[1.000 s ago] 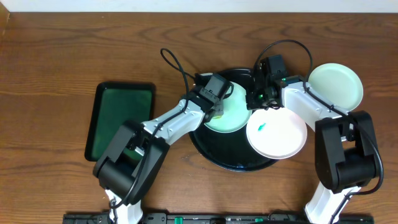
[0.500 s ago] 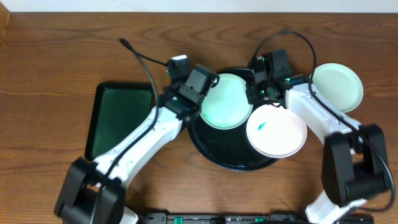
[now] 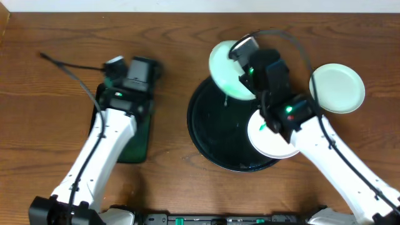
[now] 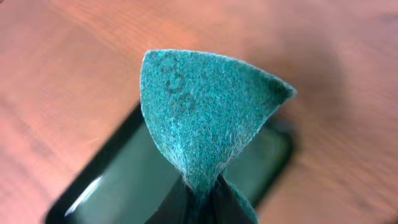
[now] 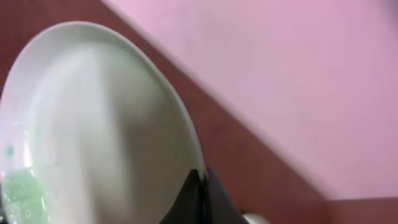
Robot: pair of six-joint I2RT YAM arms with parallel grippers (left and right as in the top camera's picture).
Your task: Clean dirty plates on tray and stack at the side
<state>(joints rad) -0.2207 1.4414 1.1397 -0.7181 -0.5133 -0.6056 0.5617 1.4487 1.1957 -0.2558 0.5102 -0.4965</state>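
My right gripper [image 3: 247,59] is shut on the rim of a pale-mint plate [image 3: 226,72] and holds it tilted above the back of the round black tray [image 3: 209,134]. In the right wrist view the plate [image 5: 93,124] fills the left side, its rim pinched between the fingers [image 5: 202,183]. A second plate [image 3: 275,139] with a small teal smear lies on the tray's right side. A third plate [image 3: 337,87] lies on the table at the far right. My left gripper [image 4: 202,199] is shut on a teal scouring pad [image 4: 205,112] above the rectangular green tray [image 3: 128,147].
The rectangular dark-green tray [image 4: 112,186] lies at the left under my left arm [image 3: 106,144]. Black cables loop over the back of the table near both wrists. The wall edge runs along the far side.
My left arm swung left from the round tray to above the green tray, carrying the pad. My right gripper lifted the mint plate off the black tray and tilted it up.
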